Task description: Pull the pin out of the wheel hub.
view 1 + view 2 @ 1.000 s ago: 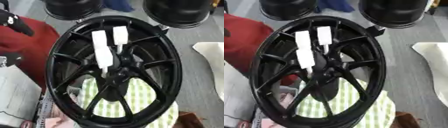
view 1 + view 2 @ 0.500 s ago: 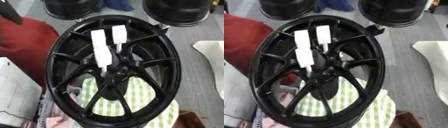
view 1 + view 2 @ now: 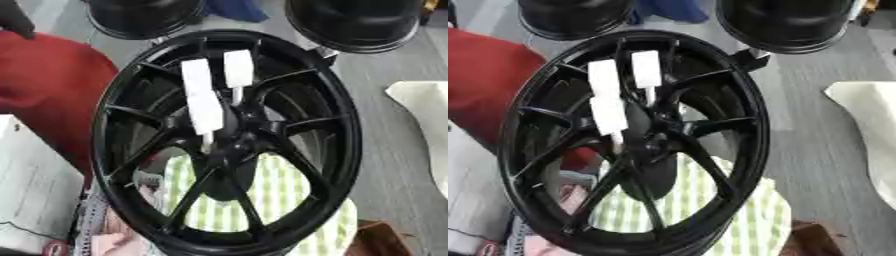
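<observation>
We see a glossy black wheel hub (image 3: 229, 145) filling the middle of both views, its thin spokes fanning out from a dark centre. 3 white, flat-sided pins sit in that centre: 2 of them, one overlapping the other, run from about 11 o'clock down to a thin metal stem at the hub's middle, and the third pin (image 3: 238, 70) stands just beside it toward 12 o'clock, also on a thin stem. All are seated in the hub, not drawn out.

Only the dark tip of one of our hands shows, in the left eye view, so we cannot tell whether they are released or clenched.

Through the spokes, at 6 o'clock, we see a green-and-white checked cloth (image 3: 280, 195) lying under the wheel. A soft red fabric mass (image 3: 48, 85) lies at 9 to 10 o'clock, and a pale grey sheet (image 3: 31, 195) at 8 o'clock. 2 more round black wheels or tyres stand beyond the hub, 1 at 11 o'clock (image 3: 144, 17) and 1 at 1 o'clock (image 3: 363, 22). A blue patch (image 3: 677, 10) shows between them. A cream, rounded object (image 3: 868, 130) lies on the grey floor at 3 o'clock.

The right eye view shows more of that cream object and a small dark block (image 3: 750, 60) against the rim at 1 o'clock; the left eye view shows more of the grey sheet and the dark tip of our hand at the upper left corner.
</observation>
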